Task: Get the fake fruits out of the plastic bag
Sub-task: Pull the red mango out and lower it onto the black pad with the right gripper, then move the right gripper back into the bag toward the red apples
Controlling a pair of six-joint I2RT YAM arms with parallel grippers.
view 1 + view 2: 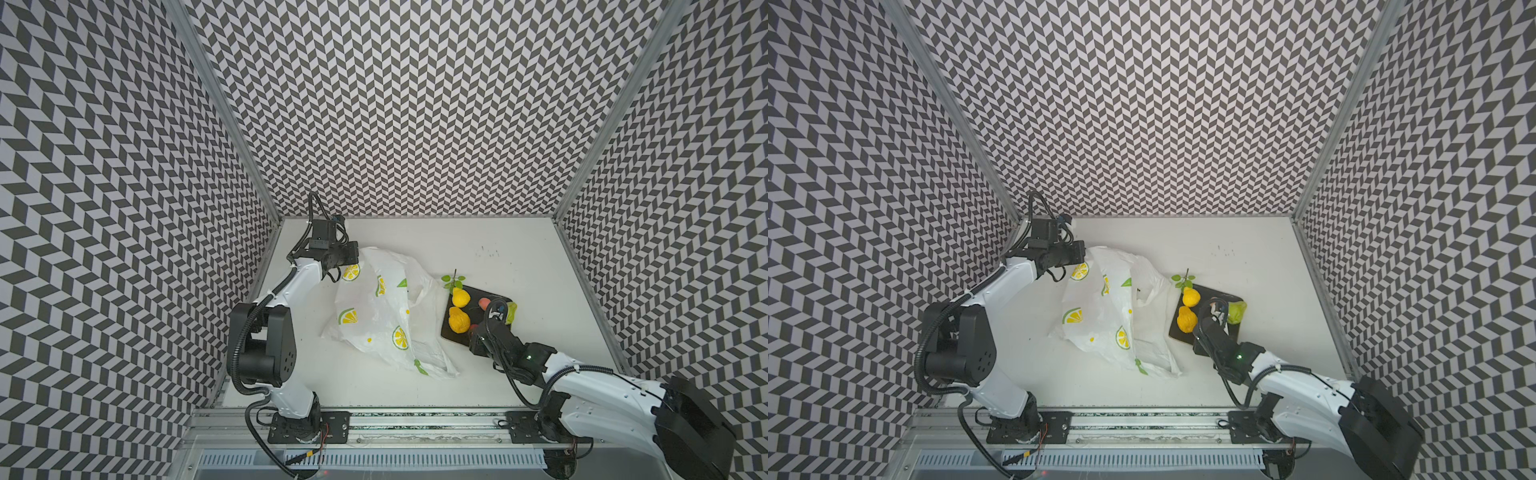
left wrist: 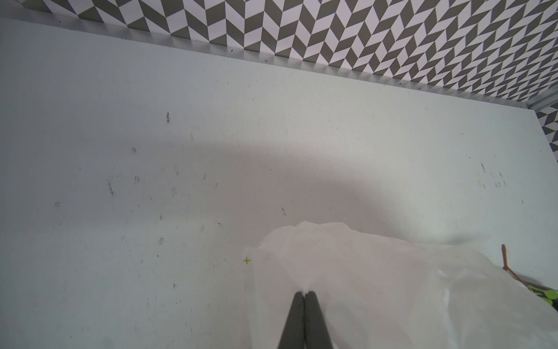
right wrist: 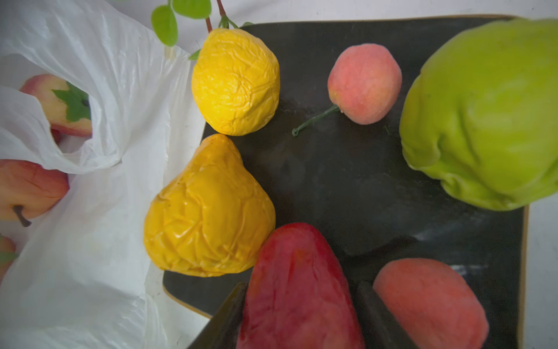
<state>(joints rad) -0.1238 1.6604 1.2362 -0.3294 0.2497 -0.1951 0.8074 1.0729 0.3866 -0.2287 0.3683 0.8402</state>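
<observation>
Left gripper (image 2: 305, 294) is pinched together on a fold of the plastic bag (image 2: 377, 287). Right gripper (image 3: 302, 285) straddles a red fruit (image 3: 299, 266) (pressing or loose, I cannot tell) at the dark plate's (image 3: 347, 181) edge. Two lemons (image 3: 235, 81) hug the bag-side rim, a green fruit (image 3: 489, 114) overhangs the opposite one, more fruits (image 3: 33, 187) sit inside the bag, and open table (image 1: 519, 257) lies beyond.

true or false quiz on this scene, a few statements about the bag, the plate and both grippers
1. The left gripper is pinched shut on the crinkly translucent white plastic bag. True.
2. The dark square plate holds no fruit. False: two wrinkled yellow lemons, a pinkish peach and a green fruit lie on it.
3. A glossy red fruit sits between the right gripper's fingers. True.
4. The bag is emptied. False: reddish fruits show inside its opening in the right wrist view.
</observation>
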